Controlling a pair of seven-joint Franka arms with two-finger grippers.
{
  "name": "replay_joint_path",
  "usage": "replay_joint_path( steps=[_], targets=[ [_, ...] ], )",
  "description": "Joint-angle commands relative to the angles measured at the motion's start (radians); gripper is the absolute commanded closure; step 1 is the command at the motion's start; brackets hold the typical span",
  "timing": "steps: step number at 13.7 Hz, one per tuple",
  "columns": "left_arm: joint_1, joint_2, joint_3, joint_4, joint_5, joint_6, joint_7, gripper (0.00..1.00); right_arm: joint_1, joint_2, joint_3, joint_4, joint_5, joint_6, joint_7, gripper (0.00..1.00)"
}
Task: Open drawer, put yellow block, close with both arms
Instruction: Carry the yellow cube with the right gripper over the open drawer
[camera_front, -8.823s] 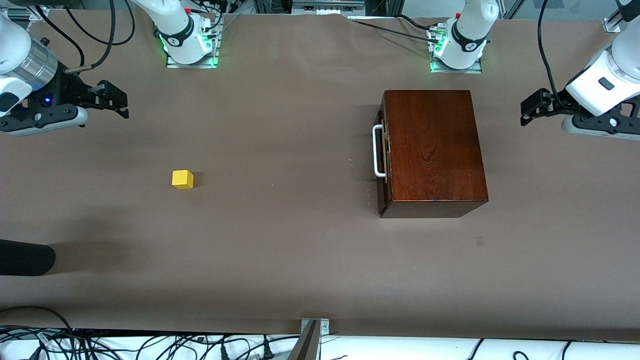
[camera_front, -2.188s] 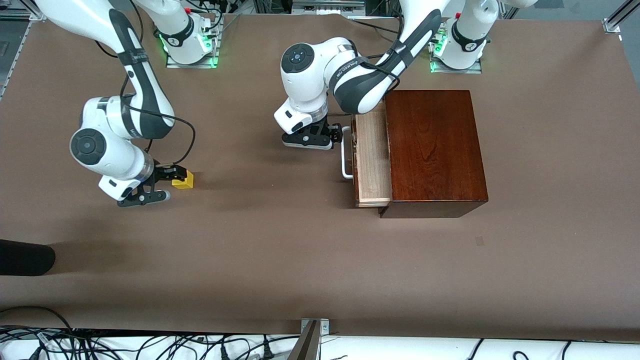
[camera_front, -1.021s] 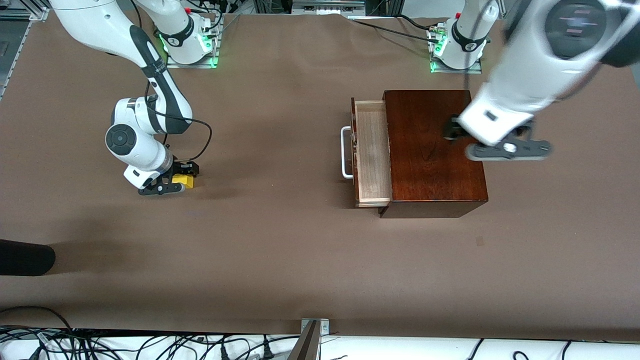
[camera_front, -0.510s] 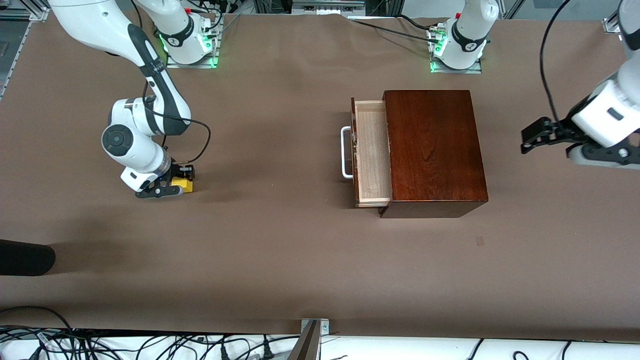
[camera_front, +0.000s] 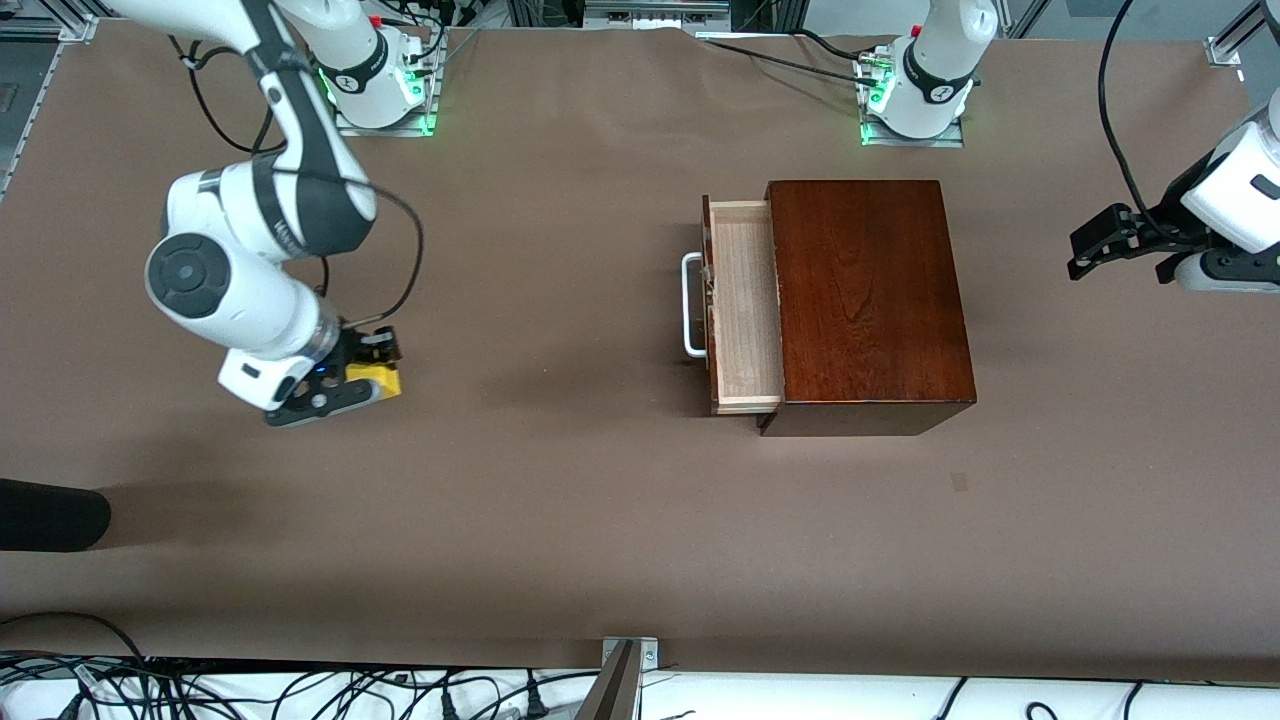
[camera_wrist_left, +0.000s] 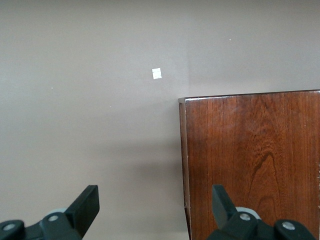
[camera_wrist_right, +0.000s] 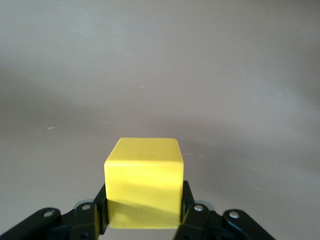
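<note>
The yellow block (camera_front: 380, 381) is clamped between my right gripper's (camera_front: 366, 374) fingers and held a little above the table, toward the right arm's end. In the right wrist view the block (camera_wrist_right: 143, 180) fills the gap of the shut gripper (camera_wrist_right: 143, 202). The mahogany box (camera_front: 865, 290) stands toward the left arm's end. Its drawer (camera_front: 745, 300) is pulled partway out, showing a bare pale wood tray and the white handle (camera_front: 688, 305). My left gripper (camera_front: 1092, 243) is open and empty in the air beside the box's closed end. The left wrist view shows its open gripper (camera_wrist_left: 155, 202) over the box's edge (camera_wrist_left: 250, 170).
A black rounded object (camera_front: 50, 515) lies at the right arm's end, nearer to the camera. A small pale mark (camera_front: 959, 482) is on the brown table nearer to the camera than the box. Cables run along the table's front edge.
My right gripper has risen with the yellow block in it. My left arm let go of the handle, swung over the box and now hangs at the left arm's end. The drawer stays open.
</note>
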Motion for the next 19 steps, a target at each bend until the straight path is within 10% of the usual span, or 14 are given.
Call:
replay_joint_path(
  steps=[1, 5, 19],
  targets=[
    [-0.003, -0.006, 0.008, -0.004, -0.025, -0.007, 0.010, 0.00, 0.071, 0.013, 0.055, 0.101, 0.007, -0.094, -0.019, 1.00],
    [-0.001, -0.006, 0.008, -0.007, -0.025, 0.005, 0.012, 0.00, 0.218, 0.016, 0.140, 0.201, -0.001, -0.099, -0.019, 1.00],
    [0.006, -0.023, 0.011, -0.010, -0.030, -0.055, 0.015, 0.00, 0.662, 0.324, 0.135, 0.529, -0.240, -0.004, -0.148, 1.00]
  ],
)
